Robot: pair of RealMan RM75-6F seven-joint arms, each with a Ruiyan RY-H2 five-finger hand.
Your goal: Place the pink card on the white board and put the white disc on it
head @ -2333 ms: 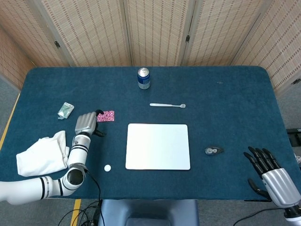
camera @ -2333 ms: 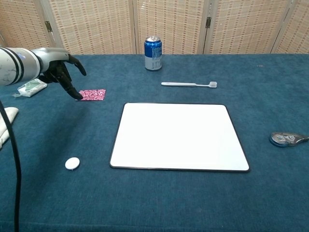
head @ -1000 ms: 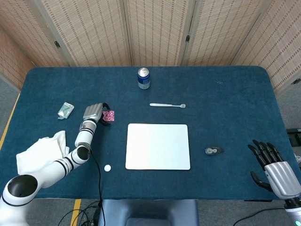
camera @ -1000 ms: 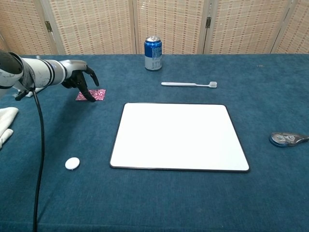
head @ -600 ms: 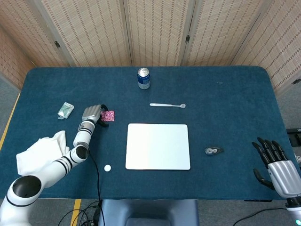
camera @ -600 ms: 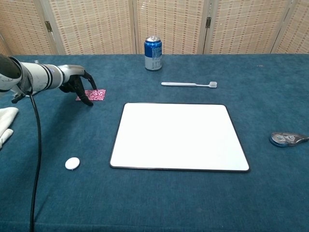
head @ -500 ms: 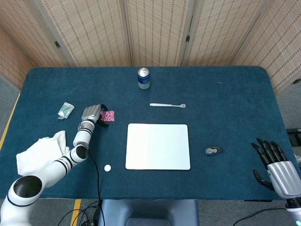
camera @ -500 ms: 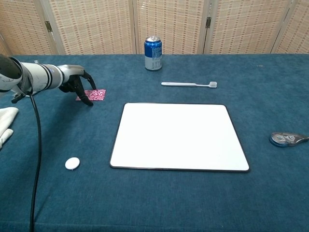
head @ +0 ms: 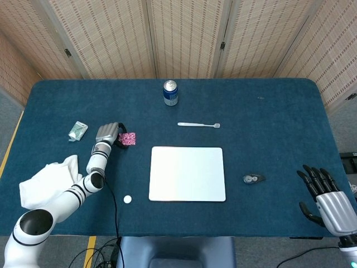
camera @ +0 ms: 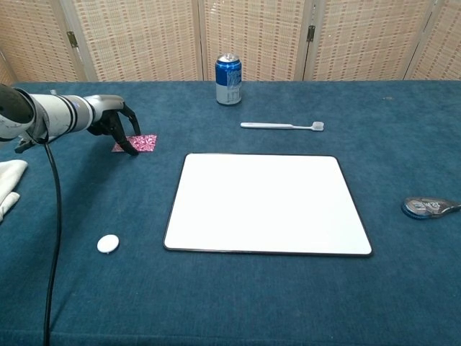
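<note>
Now, nearest the robot, the right hand [head: 329, 205] idles at the bench [camera: 403, 101] edge, fingers spread, holding nothing. Close in on the other side, the white disc [camera: 108, 244] sits alone on the blue cloth, just off the near-left corner of the white board [camera: 266, 204], untouched. Further out, the left hand [camera: 114, 124] is down at the pink card [camera: 138, 143], dark fingertips at the card's near and far edges; whether it has actually pinched the card or is only touching it, I cannot tell. The card lies flat on the bench, left of the board's far corner and apart from it. So this looks like the pick-up step, first half of the job. Next should call for a secure pinch, a lift, and a short carry right onto the board. Beyond lie a toothbrush [camera: 282, 126] and a blue can [camera: 228, 79].
</note>
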